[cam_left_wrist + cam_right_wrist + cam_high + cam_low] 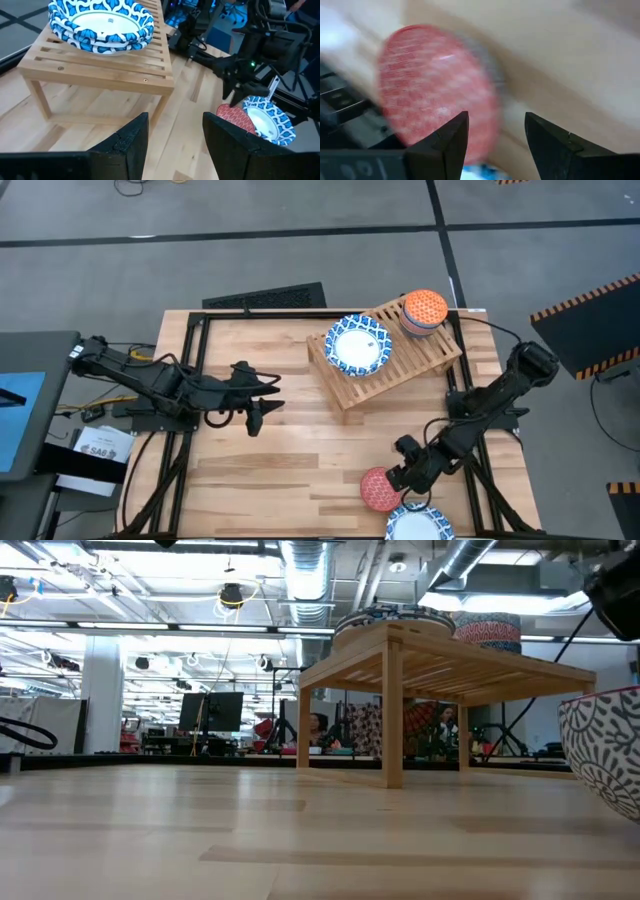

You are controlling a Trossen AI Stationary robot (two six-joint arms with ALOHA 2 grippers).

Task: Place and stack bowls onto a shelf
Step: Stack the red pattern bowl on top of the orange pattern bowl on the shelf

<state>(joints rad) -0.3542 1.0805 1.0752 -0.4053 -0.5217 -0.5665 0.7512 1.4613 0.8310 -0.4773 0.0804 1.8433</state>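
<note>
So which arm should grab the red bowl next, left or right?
Right, probably. The right tool hangs open just beside the red bowl at the table's near right edge. The left tool, also open, waits across the table, far from that bowl.

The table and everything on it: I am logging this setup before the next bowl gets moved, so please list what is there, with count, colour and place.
Wide shallow blue-and-white patterned bowls on shelf: a stack, apparently two, at its left part.
Small patterned bowls on shelf: a stack, orange on top, blue-grey below, at its right end.
Small red patterned bowl: one, on the tabletop near the front edge, by the right gripper.
Wide blue-and-white bowl at the front edge: one, beside the red bowl.
Low light wooden slatted shelf: one, set at an angle on the table's far right part.
Light wooden tabletop: one.
Left gripper: open, over the table's left-centre, holding nothing.
Right gripper: open, at the red bowl.
</note>
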